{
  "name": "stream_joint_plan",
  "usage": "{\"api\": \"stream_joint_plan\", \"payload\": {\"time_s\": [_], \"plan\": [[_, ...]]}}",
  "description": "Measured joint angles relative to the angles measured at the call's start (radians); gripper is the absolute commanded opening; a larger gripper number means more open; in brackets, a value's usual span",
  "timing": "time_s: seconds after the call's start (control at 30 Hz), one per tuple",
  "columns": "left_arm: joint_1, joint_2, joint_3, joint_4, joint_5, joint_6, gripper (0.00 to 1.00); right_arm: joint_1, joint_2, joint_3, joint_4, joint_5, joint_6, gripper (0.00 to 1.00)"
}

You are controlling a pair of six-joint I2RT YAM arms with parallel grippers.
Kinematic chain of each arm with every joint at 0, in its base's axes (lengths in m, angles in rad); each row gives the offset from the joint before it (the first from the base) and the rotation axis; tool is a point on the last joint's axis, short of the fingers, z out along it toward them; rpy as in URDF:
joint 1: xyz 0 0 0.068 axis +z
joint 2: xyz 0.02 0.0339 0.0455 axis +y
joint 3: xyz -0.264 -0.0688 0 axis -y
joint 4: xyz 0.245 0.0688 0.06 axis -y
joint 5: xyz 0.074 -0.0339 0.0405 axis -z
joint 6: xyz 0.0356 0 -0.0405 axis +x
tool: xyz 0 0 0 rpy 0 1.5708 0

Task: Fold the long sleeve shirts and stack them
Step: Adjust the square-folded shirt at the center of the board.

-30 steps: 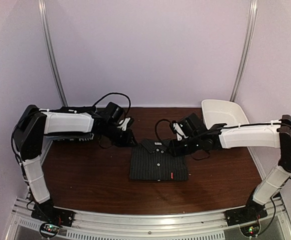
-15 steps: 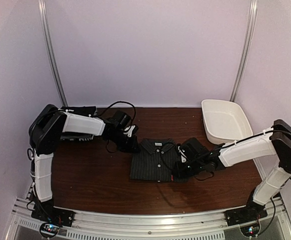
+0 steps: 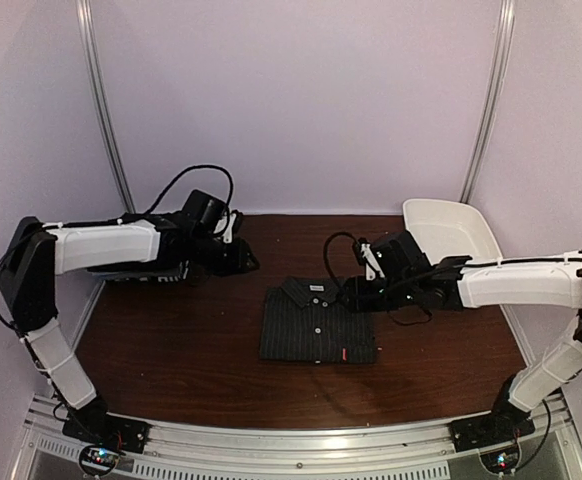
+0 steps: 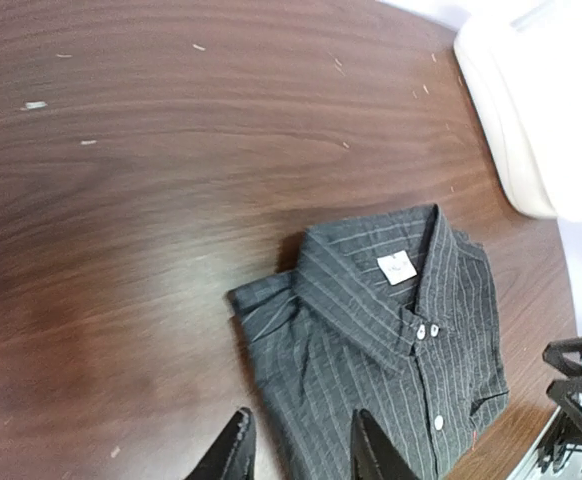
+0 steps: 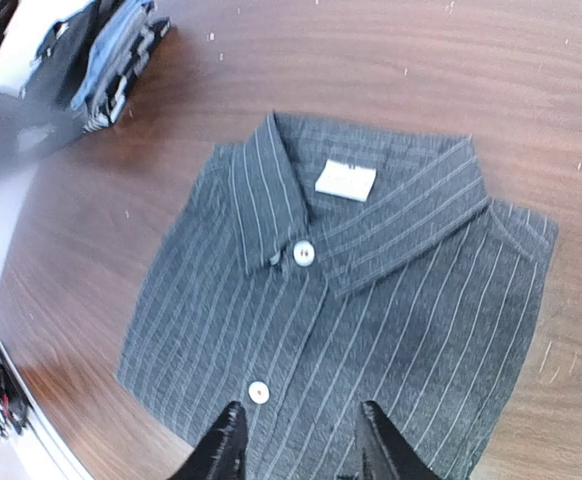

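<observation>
One pinstriped long sleeve shirt (image 3: 317,322) lies folded into a dark rectangle at the table's middle, collar toward the back, with white buttons and a white neck label (image 5: 345,180). My left gripper (image 3: 245,261) hangs open to the back left of the shirt and clear of it. In the left wrist view the open left gripper (image 4: 301,452) frames the shirt (image 4: 391,340) by its left edge. My right gripper (image 3: 357,293) hovers by the collar's right side. Seen from the right wrist, the right gripper (image 5: 299,446) stands open above the shirt's front (image 5: 341,300), holding nothing.
A white plastic tub (image 3: 449,238) sits at the back right corner. A dark striped pile (image 3: 149,273) lies under my left arm at the left edge, mostly hidden; in the right wrist view the pile (image 5: 111,60) looks dark and blue. Bare brown table (image 3: 171,340) surrounds the shirt.
The left gripper has drawn back from the shirt's collar corner toward the back left. The right gripper has moved from the shirt's lower right edge up to the collar side. Both jaws have widened.
</observation>
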Motion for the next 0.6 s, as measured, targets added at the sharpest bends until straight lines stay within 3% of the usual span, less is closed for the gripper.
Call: {"api": "stream_joint_plan", "payload": {"time_s": [0.3,0.6], "plan": [[0.145,-0.391,-0.359,0.031,-0.184,-0.137,0.43,-0.028,-0.026,0.027,0.035,0.015,-0.048,0.67],[0.323,-0.598,-0.616,0.095,-0.232,-0.290,0.48,-0.064,-0.202,-0.026,0.132,0.032,-0.074,0.78]]}}
